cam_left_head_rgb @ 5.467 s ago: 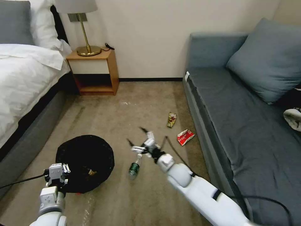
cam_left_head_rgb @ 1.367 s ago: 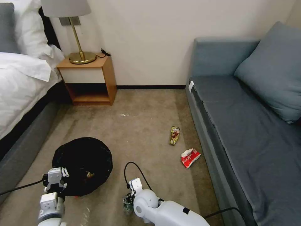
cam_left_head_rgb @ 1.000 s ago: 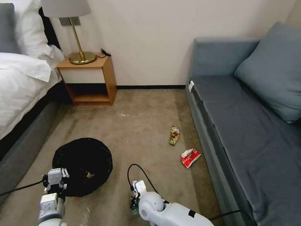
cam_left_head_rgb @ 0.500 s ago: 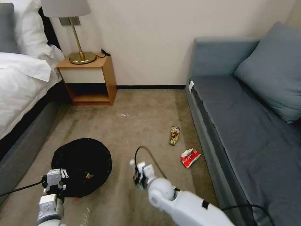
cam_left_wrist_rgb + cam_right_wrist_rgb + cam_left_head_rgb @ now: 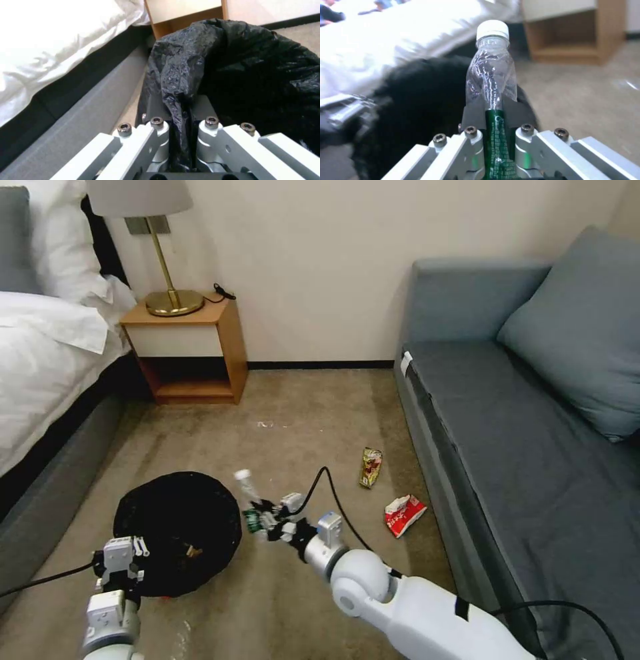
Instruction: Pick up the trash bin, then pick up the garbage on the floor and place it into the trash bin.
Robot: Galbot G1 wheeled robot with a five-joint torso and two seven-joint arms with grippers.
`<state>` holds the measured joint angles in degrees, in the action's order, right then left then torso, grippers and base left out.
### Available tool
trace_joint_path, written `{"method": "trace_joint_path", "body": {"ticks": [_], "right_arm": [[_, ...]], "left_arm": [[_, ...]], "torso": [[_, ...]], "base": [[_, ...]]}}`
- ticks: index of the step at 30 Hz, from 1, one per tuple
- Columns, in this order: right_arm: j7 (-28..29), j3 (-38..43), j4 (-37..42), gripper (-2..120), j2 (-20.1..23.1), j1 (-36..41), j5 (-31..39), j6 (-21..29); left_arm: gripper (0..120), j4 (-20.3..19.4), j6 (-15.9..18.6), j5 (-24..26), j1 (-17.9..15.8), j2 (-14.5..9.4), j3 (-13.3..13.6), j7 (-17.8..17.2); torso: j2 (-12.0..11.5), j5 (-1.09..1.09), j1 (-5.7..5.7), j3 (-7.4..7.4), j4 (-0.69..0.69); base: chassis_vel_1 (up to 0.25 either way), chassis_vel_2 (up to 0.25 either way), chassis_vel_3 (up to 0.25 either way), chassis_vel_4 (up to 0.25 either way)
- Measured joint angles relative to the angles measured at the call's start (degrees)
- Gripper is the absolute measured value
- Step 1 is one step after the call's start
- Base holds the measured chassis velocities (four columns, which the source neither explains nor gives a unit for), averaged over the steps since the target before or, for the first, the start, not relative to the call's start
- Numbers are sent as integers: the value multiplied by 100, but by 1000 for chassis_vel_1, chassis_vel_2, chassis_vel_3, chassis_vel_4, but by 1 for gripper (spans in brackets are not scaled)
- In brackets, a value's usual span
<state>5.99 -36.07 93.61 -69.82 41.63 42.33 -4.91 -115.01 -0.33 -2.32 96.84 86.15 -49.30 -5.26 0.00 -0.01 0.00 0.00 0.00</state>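
R gripper [image 5: 265,520] is clamping the clear bottle [image 5: 248,495] w/ green label around its middle, cap pointing up and away; it is hanging just beside the rim of the trash bin [image 5: 177,533], not yet over the opening. L gripper [image 5: 182,110] is pinching the bin's bag-lined rim on the near side, jaws closed on the black plastic. To do this step well: probably carry the bottle fully over the black mouth before letting go, keep it clear of the L gripper, and release low so it isn't bouncing off the rim. Inside the bin, a small brownish scrap [image 5: 192,549] is showing; can't tell what it is. Yellow-green wrapper [image 5: 371,467] and red-white wrapper [image 5: 404,514] are lying on the carpet near the sofa [image 5: 507,433], well apart from the bin.
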Motion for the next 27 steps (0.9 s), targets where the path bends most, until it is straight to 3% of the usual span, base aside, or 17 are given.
{"method": "trace_joint_path", "body": {"ticks": [6, 17, 24, 27], "right_arm": [[25, -668, -836, 10, -482, -505, -201, -605], [267, -953, -1549, 10, -1126, -652, -488, -795], [303, -903, -1380, 34, -1082, -618, -432, -708], [296, -888, -1339, 39, -1062, -600, -413, -687]], "left_arm": [[7, -69, 16, -23, 0, 20, 14, 23], [7, -106, 17, -85, 23, 45, 30, 27], [7, -124, 16, -91, 34, 34, 24, 31], [7, -124, 16, -92, 36, 34, 25, 31]], "torso": [[0, 0, 0, 0, 1], [0, 0, 0, 0, 0], [0, 0, 0, 0, 0], [0, 0, 0, 0, 0]], "base": [[0, 0, 0, 0], [0, 0, 0, 0], [0, 0, 0, 0], [0, 0, 0, 0]]}}
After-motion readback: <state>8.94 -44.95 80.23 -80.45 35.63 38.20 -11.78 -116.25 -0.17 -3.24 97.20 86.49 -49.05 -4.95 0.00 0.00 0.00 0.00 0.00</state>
